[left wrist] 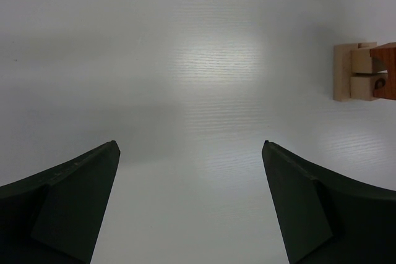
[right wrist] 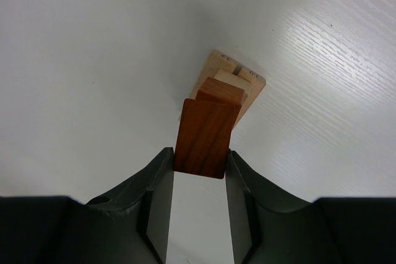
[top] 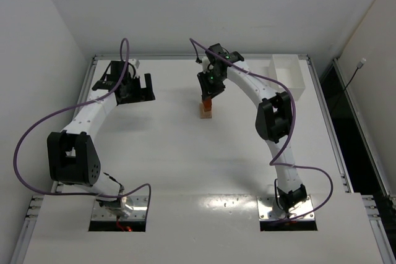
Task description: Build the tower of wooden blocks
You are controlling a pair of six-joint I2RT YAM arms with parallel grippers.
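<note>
Right gripper (top: 209, 93) first: reaches out over the far middle of the white table (top: 185, 171) and points down. Squeezes a reddish-brown block (right wrist: 204, 137) tight between two dark fingers (right wrist: 154, 190), one on each side of the block. Holds that block right over the wood block tower (top: 205, 110). Hides part of the tower from the right wrist camera, so hard to tell whether touching it or just above it. Now the tower: stands on the table near the far middle, right under the right gripper. Looks much smaller than the gripper. Has pale tan blocks (right wrist: 252, 85) at the bottom, lying side by side, and another reddish block (right wrist: 221, 91) on top of them. Now the left gripper (top: 135, 91): sits over the far left of the table, well apart from the tower. Spreads its fingers wide, with only bare white table showing between them in the left wrist camera. Shows the tower far off at the right edge of that same view, out to the side of the fingers and not between them. Last, one more thing: a white tray (top: 289, 75) with thin upright walls, at the far right corner of the table, well apart from the tower and from both grippers.
</note>
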